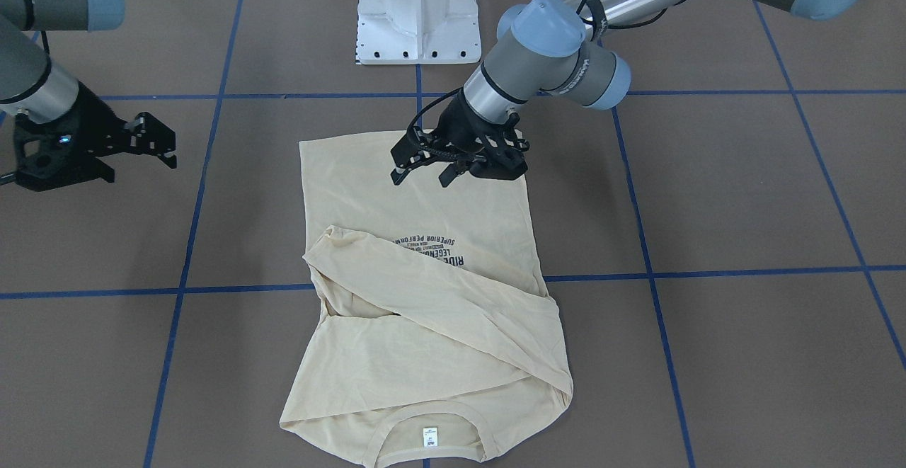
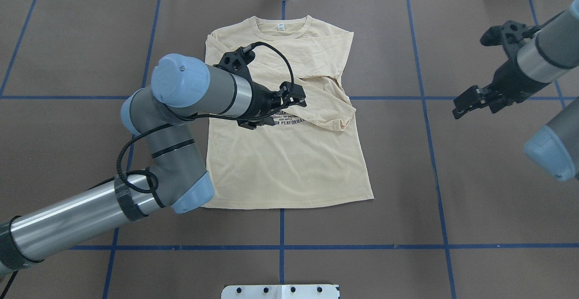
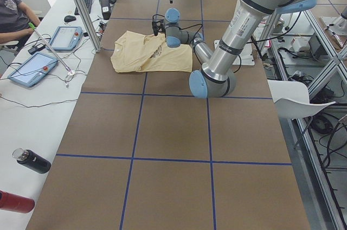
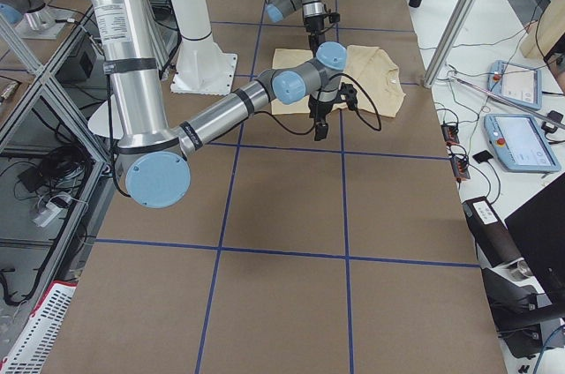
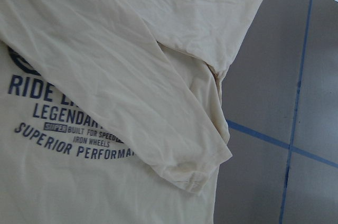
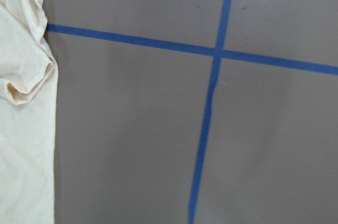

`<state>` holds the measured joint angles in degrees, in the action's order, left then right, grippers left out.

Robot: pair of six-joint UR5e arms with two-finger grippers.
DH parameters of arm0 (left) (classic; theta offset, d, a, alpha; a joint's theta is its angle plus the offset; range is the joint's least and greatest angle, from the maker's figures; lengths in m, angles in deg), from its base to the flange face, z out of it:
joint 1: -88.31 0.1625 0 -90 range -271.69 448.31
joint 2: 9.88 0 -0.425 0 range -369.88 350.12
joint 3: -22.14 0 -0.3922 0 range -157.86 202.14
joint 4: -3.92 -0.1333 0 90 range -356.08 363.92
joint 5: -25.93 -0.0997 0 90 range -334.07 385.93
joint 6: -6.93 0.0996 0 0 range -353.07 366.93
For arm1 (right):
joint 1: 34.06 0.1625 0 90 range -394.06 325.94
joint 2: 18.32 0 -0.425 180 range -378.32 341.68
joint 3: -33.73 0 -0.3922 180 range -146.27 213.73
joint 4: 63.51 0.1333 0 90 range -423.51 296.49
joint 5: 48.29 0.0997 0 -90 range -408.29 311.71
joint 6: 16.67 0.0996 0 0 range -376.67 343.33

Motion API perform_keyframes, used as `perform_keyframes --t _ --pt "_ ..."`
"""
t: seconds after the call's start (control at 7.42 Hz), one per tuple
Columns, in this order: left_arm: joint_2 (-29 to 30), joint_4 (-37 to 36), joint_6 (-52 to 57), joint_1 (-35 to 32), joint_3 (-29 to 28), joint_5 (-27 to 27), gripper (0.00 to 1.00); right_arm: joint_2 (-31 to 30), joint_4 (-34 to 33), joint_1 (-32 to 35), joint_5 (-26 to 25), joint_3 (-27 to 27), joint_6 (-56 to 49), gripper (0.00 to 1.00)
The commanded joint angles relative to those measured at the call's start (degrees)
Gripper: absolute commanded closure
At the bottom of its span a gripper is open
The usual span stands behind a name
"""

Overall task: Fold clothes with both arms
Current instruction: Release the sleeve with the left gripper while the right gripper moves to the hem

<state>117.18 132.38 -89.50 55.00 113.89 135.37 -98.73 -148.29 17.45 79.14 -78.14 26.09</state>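
Observation:
The cream-yellow T-shirt (image 1: pixel 425 333) lies flat on the brown table, print side up, neck label (image 1: pixel 429 435) at the far end from the robot. Both sleeves are folded across the chest and cover part of the navy print (image 2: pixel 289 120). My left gripper (image 1: pixel 423 176) hovers over the shirt's lower body, open and empty; in the overhead view (image 2: pixel 278 109) it sits over the print. The left wrist view shows the print and a sleeve cuff (image 5: pixel 185 174), no fingers. My right gripper (image 1: pixel 152 146) is open and empty over bare table, well off the shirt's side (image 2: pixel 470 102). The right wrist view shows the shirt's edge (image 6: pixel 21 145).
The white pedestal base (image 1: pixel 417 15) stands at the robot's side of the table. Blue tape lines (image 2: pixel 425 109) grid the brown surface. A side desk holds tablets (image 3: pixel 32 70) and bottles (image 3: pixel 32 160); a person (image 3: pixel 13 13) sits there.

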Motion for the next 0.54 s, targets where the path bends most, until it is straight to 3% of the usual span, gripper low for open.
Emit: perform_keyframes --t 0.0,0.13,0.4 --pt "-7.3 -7.6 0.9 -0.6 11.9 -0.5 0.0 0.5 8.2 -11.7 -8.6 -0.1 14.8 0.0" --pt "-8.1 -12.6 1.0 -1.0 15.6 -0.7 0.0 1.0 8.6 -15.1 -10.2 0.2 15.5 0.0" --pt "-8.0 -15.2 1.0 -0.7 17.1 -1.4 0.0 6.1 8.3 -17.9 -10.1 4.3 16.1 0.01"
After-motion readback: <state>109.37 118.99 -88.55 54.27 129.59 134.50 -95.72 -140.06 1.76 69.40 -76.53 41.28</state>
